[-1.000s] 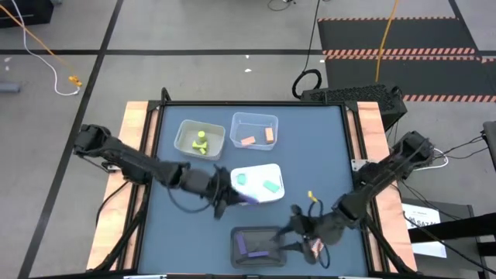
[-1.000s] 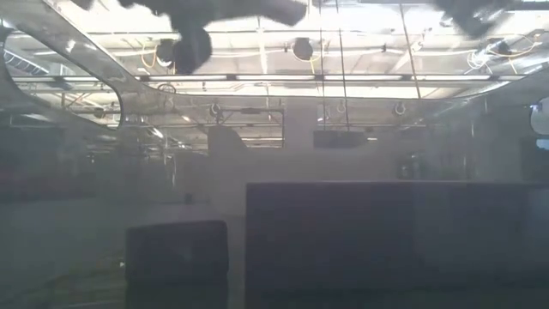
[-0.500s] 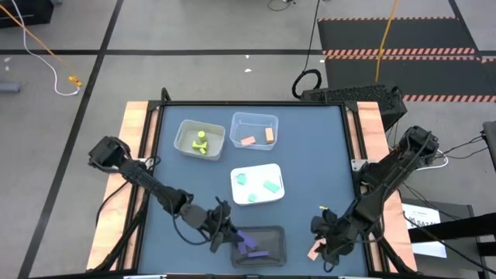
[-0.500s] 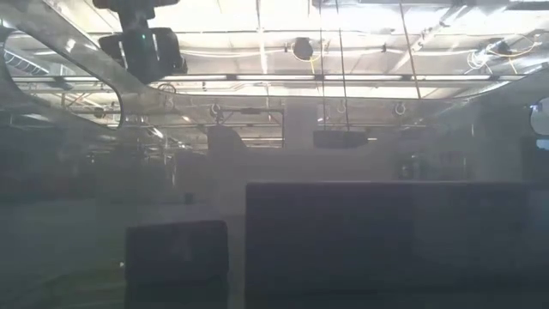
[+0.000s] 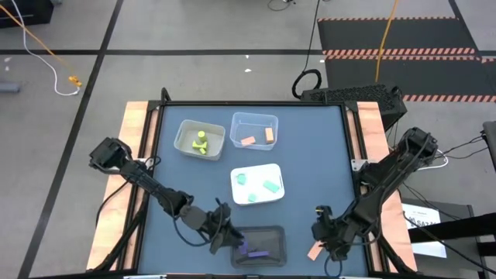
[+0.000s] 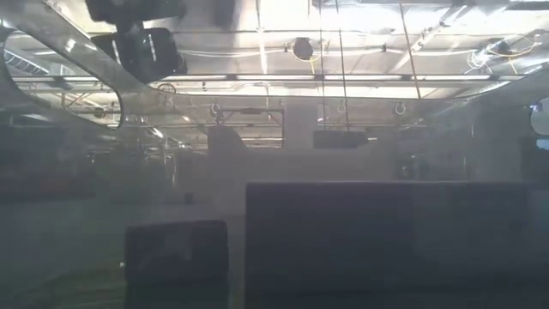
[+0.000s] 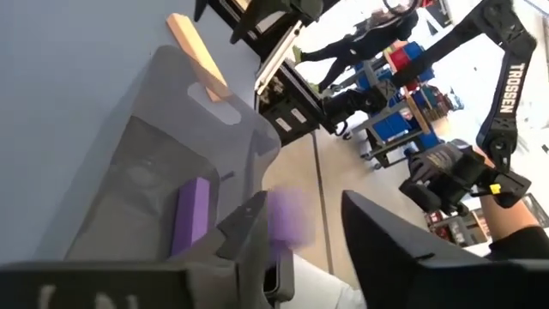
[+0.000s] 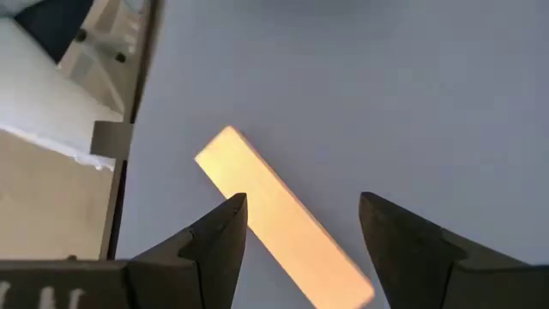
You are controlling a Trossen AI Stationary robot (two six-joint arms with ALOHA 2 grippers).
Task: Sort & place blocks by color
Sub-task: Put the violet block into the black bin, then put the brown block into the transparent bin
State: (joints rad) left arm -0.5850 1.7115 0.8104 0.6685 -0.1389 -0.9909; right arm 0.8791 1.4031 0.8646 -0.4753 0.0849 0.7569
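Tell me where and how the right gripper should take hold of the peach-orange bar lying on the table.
Grip the peach-orange bar across its narrow width, near the middle of its length, coming straight down from above. It lies flat on the blue table with bare surface along both long sides. The right gripper hangs over it, open, fingers straddling it, so it likely only needs lowering and closing.

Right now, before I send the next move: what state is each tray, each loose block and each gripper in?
left gripper: open over the dark tray, purple block between its fingers
right gripper: open, straddling the peach bar
dark tray: holds purple blocks
peach bar: loose on the table
white tray: holds mint blocks
clear tray: holds peach blocks
yellow tray: holds yellow-green blocks
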